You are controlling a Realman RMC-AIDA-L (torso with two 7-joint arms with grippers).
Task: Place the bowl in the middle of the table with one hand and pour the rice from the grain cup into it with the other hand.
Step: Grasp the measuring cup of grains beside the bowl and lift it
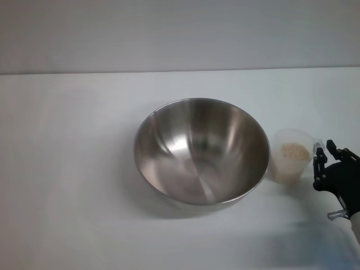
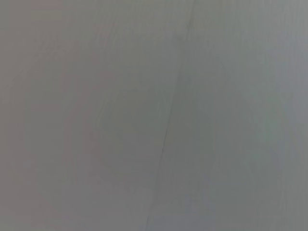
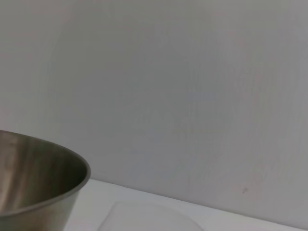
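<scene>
The bowl (image 1: 201, 151) sits mid-worktop (image 1: 67, 169), empty, so placing looks done. Just beside it, toward the worktop's right edge, the cup (image 1: 292, 155) holds rice (image 1: 295, 152). The right gripper (image 1: 324, 153) hovers by the cup, fingers spread. Next: close on it, lift, tip over the bowl.

Silver bowl (image 1: 201, 152), beige rice (image 1: 295, 152)
</scene>
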